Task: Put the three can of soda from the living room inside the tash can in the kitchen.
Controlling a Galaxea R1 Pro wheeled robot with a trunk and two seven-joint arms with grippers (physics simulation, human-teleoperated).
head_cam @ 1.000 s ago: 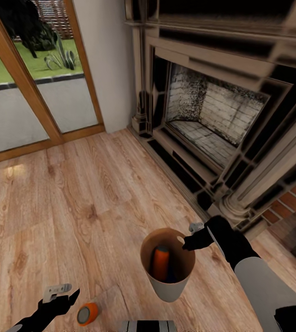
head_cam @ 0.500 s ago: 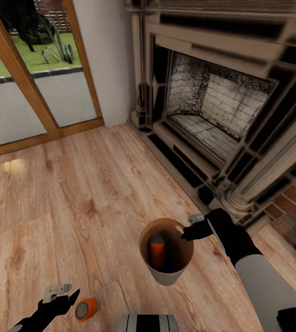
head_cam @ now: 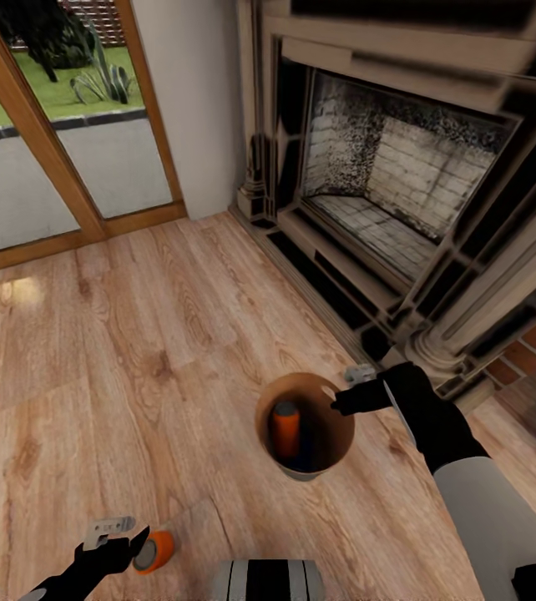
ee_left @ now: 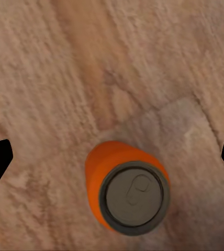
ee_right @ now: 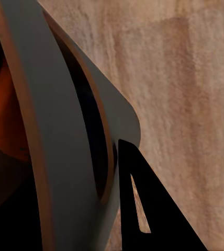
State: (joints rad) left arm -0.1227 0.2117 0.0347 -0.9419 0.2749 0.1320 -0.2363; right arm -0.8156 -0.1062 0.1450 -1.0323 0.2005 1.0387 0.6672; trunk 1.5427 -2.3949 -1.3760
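**Bin gripped at its rim, one can on the floor**

Our right gripper (head_cam: 335, 402) pinches the rim of the grey bin (head_cam: 305, 472), which holds an orange can (head_cam: 285, 427) upright above the wood floor (head_cam: 134, 351) near the fireplace (head_cam: 385, 200). Our left gripper (head_cam: 130, 542) is spread wide beside a second orange can (head_cam: 153, 552) standing on the floor, not touching it.

No legible text, labels, brands or numbers; orange can (ee_left: 126, 192) top plain, unmarked.
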